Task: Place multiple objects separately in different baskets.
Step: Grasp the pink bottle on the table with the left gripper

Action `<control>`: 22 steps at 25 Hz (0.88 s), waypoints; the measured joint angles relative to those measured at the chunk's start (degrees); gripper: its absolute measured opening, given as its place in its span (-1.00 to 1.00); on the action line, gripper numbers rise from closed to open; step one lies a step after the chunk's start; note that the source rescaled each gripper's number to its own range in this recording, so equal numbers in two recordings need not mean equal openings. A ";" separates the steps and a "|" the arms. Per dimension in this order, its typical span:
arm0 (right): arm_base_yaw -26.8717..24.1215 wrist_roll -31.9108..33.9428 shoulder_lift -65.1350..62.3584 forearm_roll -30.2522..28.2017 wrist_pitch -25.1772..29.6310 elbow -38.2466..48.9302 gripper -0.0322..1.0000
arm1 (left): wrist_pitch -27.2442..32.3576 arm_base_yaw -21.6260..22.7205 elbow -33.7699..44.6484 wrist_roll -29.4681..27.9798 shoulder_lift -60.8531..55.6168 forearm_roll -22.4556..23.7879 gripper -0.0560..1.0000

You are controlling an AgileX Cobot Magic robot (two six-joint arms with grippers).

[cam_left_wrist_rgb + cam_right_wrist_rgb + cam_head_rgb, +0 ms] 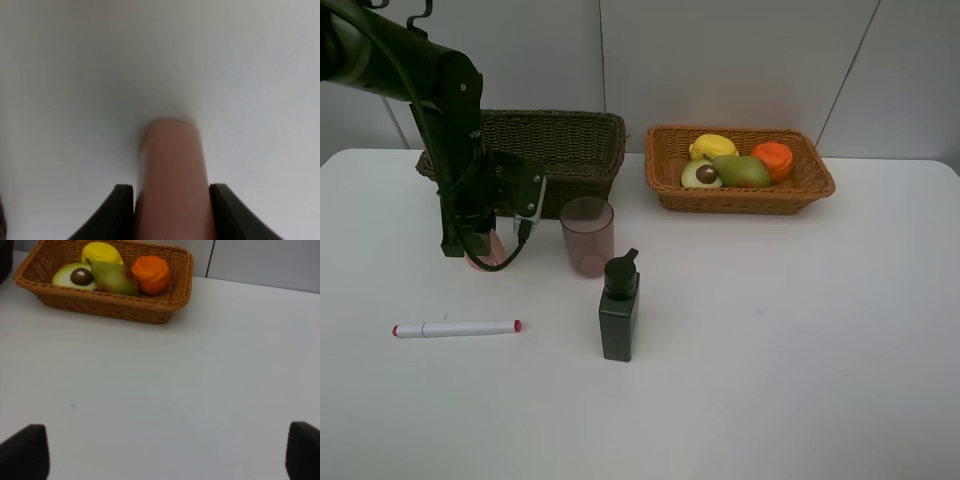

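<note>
My left gripper (480, 248) reaches down in front of the dark olive-brown basket (570, 140), shut on the peach-pink bottle (488, 256) standing on the table. In the left wrist view both fingers (122, 210) press the bottle (172, 170) from either side; its cap is hidden. To its right stand the pinkish cup (587, 237) and the dark pump bottle (619, 310). The marker (455, 328) lies at the front left. The orange-tan basket (740, 197) holds the lemon (712, 146), avocado half (701, 175), pear (742, 171) and orange (773, 158). My right gripper (165, 440) is open over bare table.
The white table (800, 350) ends at a grey panelled wall behind both baskets. In the right wrist view the orange-tan basket (115, 307) with its fruit lies some way ahead of the fingers. The right arm is outside the exterior view.
</note>
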 joint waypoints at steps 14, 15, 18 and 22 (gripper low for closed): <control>0.00 0.00 0.00 0.00 0.00 0.00 1.00 | 0.60 0.00 -0.16 0.04 0.00 -2.95 -0.09; 0.00 0.00 0.00 0.00 0.00 0.00 1.00 | 0.93 0.00 -0.18 0.04 0.00 -2.96 -0.09; 0.00 0.00 0.00 0.00 0.00 0.00 1.00 | 2.14 0.00 -0.18 0.04 0.00 -3.03 -0.09; 0.00 0.06 0.00 0.00 0.00 0.00 1.00 | 4.01 0.00 -0.18 0.04 -0.18 -3.23 -0.09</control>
